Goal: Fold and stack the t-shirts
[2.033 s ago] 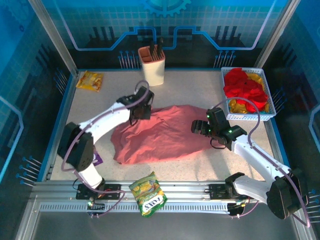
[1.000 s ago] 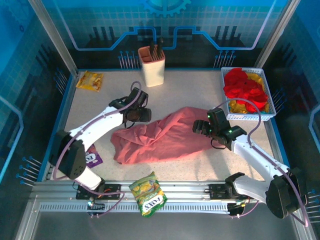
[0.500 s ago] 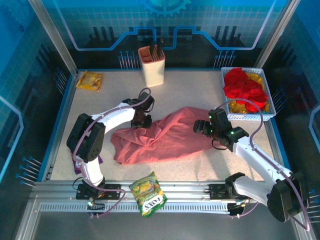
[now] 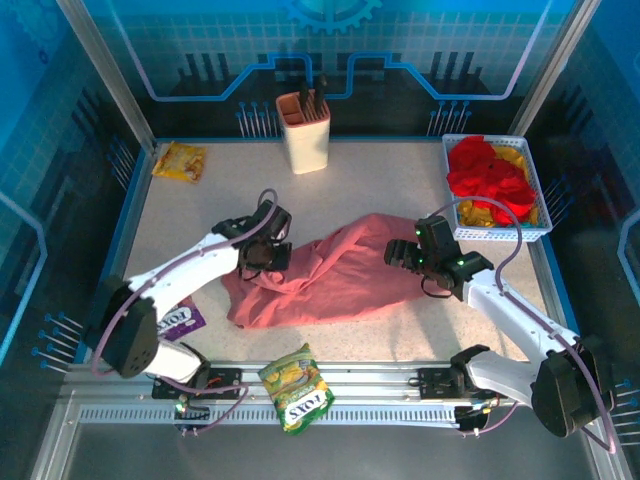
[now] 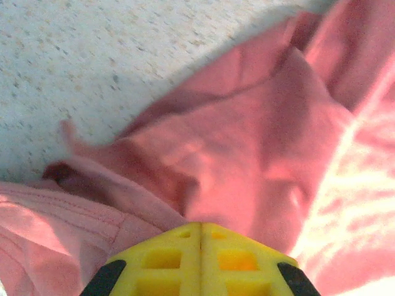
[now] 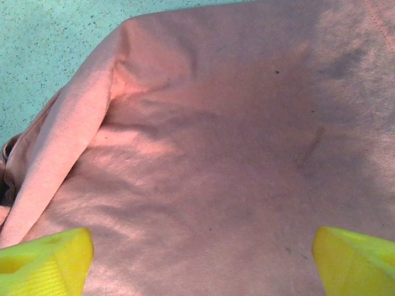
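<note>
A dusty salmon-pink t-shirt (image 4: 330, 275) lies crumpled across the middle of the table. My left gripper (image 4: 265, 257) is at its upper left edge. In the left wrist view its yellow fingers (image 5: 166, 259) are pressed together, and a ridge of the pink t-shirt (image 5: 247, 154) runs in under the left gripper (image 5: 200, 225). My right gripper (image 4: 402, 256) hangs over the shirt's right end. In the right wrist view the right gripper (image 6: 200, 271) is open wide, with flat pink t-shirt (image 6: 234, 148) beneath. Red and yellow t-shirts (image 4: 490, 180) lie heaped in a basket.
The white basket (image 4: 500, 234) stands at the back right. A tan holder (image 4: 305, 135) with dark handles stands at the back centre. Snack packets lie at the back left (image 4: 180, 160), the front rail (image 4: 297, 385) and beside the left arm (image 4: 182, 320).
My left gripper closed and shifted down onto the shirt's upper left edge. Earlier the shirt lay flatter; it is now bunched. The right arm barely moved.
</note>
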